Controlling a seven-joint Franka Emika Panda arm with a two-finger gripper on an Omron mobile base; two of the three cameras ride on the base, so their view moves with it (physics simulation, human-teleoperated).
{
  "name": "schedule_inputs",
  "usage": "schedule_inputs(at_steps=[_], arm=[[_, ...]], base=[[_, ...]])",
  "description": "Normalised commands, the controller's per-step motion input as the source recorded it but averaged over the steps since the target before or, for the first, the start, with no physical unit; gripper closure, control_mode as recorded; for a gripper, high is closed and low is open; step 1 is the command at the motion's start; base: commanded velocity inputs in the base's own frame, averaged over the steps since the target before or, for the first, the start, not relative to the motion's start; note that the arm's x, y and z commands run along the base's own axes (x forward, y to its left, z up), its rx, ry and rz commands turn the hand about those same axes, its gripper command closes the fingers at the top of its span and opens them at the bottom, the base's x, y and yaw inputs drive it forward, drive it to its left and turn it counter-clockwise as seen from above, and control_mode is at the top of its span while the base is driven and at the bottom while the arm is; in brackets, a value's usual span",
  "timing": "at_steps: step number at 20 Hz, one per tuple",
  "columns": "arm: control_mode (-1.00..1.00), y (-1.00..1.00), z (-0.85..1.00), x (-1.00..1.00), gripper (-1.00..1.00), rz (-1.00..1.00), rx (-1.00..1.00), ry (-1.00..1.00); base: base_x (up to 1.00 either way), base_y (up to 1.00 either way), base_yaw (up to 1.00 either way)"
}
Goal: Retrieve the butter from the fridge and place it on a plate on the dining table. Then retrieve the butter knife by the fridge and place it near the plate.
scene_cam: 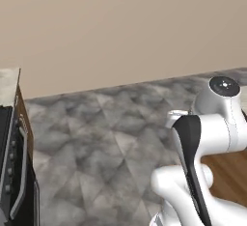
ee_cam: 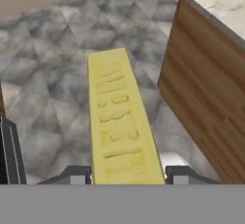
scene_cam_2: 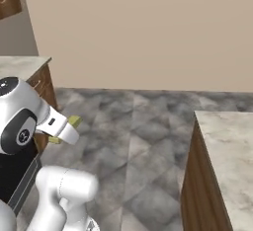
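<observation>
Carrying the butter [ee_cam: 123, 122], clamped lengthwise in the gripper [ee_cam: 127, 174] above the grey floor [ee_cam: 48, 74]. Dining table [ee_cam: 220, 3], a marbled counter, near on the right. Next: drive on, find the plate, lower gently onto it.

Butter [ee_cam: 122, 117]: long yellow stick with raised lettering on its top face, clamped between the two fingertips of the gripper [ee_cam: 128, 174] and jutting straight ahead, above grey floor. Dining desk [ee_cam: 201, 70]: marbled beige top on wooden base, ahead and right of the gripper, apart from the butter.
</observation>
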Motion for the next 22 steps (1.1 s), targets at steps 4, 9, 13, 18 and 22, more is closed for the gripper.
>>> schedule_inputs(at_steps=[4, 9, 13, 18, 22], arm=[[1.0, 0.0, 0.0, 0.0, 1.0, 0.0, 0.0, 0.0], [1.0, 0.0, 0.0, 0.0, 1.0, 0.0, 0.0, 0.0], [1.0, 0.0, 0.0, 0.0, 1.0, 0.0, 0.0, 0.0], [1.0, 0.0, 0.0, 0.0, 1.0, 0.0, 0.0, 0.0], [1.0, 0.0, 0.0, 0.0, 1.0, 0.0, 0.0, 0.0]], base=[[1.0, 0.11, -0.07], [1.0, 0.1, -0.14], [1.0, 0.04, -0.17], [1.0, 0.31, -0.48], [1.0, 0.39, -0.58]])
